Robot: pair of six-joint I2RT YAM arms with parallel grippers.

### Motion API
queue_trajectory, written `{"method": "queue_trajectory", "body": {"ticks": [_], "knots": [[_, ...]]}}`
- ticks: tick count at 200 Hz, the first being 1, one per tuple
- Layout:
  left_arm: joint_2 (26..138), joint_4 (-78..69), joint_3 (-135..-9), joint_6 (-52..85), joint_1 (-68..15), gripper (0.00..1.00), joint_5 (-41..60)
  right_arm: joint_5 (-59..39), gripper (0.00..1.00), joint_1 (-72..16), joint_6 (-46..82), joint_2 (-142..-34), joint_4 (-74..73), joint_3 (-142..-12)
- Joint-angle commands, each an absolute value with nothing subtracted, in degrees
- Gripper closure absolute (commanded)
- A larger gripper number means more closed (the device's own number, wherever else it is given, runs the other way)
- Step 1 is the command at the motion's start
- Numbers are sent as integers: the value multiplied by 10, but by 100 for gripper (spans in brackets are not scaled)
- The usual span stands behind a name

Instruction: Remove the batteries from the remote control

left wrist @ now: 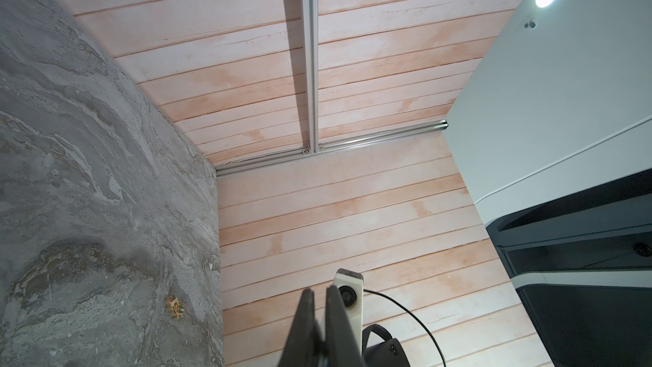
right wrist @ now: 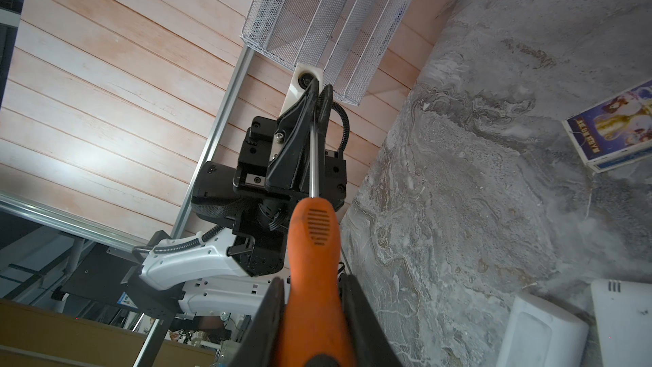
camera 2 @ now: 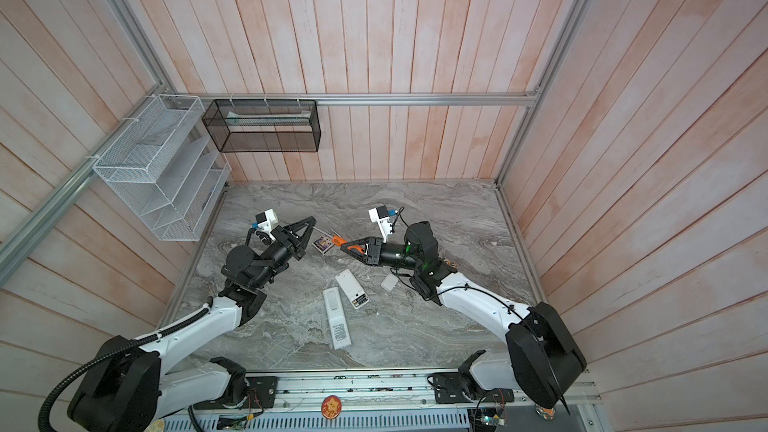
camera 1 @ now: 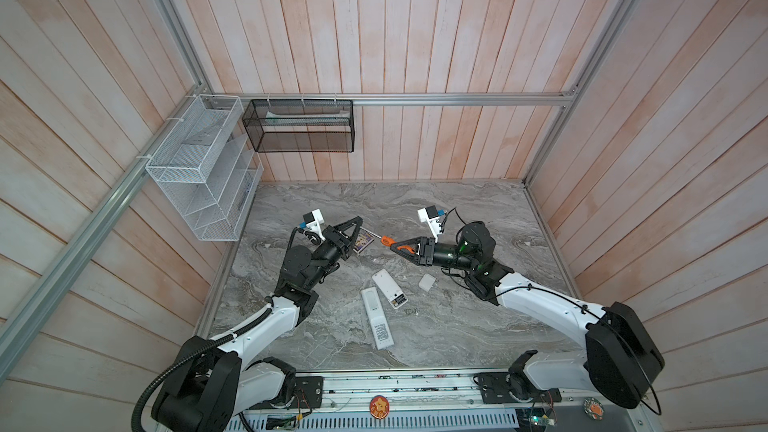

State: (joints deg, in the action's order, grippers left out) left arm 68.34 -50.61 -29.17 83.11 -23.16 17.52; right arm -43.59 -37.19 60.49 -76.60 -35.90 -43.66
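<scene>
Two white remotes lie near the table's middle. The shorter remote (camera 1: 388,288) (camera 2: 351,288) has its compartment uncovered, and small dark batteries (camera 1: 398,300) (camera 2: 360,300) sit in it. The longer remote (camera 1: 376,324) (camera 2: 337,323) lies beside it. My right gripper (camera 1: 392,244) (camera 2: 343,246) (right wrist: 313,278) is shut on the orange handle of a screwdriver (camera 1: 386,239) (right wrist: 314,234), held above the table. Its steel shaft runs to my left gripper (camera 1: 357,226) (camera 2: 312,227) (left wrist: 320,289) (right wrist: 318,88), whose fingertips stand a sliver apart round the shaft's end.
A small white cover plate (camera 1: 427,282) (camera 2: 390,282) lies right of the remotes. A purple card box (camera 1: 362,242) (right wrist: 614,128) sits under the screwdriver. A white wire rack (camera 1: 199,168) and a black mesh basket (camera 1: 299,126) hang on the left and back walls.
</scene>
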Motion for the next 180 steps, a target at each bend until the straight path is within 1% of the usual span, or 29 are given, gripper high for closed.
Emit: {"method": "queue_trajectory", "body": {"ticks": [1, 11, 27, 45, 53, 81, 99, 125, 152, 180], "knots": [[662, -470, -284, 789, -231, 71, 178, -412, 92, -363, 588, -753, -329, -461], [645, -454, -278, 780, -226, 68, 178, -413, 93, -356, 574, -744, -306, -461], [608, -414, -269, 766, -203, 57, 185, -411, 94, -343, 541, -727, -251, -463], [559, -353, -262, 743, -167, 38, 200, -405, 95, -331, 493, -707, -185, -468], [538, -325, -263, 727, -151, 31, 211, -406, 95, -327, 474, -699, -163, -469], [508, -192, -296, 644, -108, 19, 268, -397, 95, -318, 399, -683, -62, -491], [539, -87, -343, 558, -105, 14, 314, -360, 95, -317, 344, -677, 37, -524], [596, 31, -393, 446, -113, 9, 354, -257, 95, -316, 270, -678, 229, -582], [664, 158, -456, 312, -165, 7, 321, -171, 95, -316, 225, -672, 367, -612], [746, 244, -517, 180, -249, 5, 281, -125, 95, -314, 227, -636, 412, -604]]}}
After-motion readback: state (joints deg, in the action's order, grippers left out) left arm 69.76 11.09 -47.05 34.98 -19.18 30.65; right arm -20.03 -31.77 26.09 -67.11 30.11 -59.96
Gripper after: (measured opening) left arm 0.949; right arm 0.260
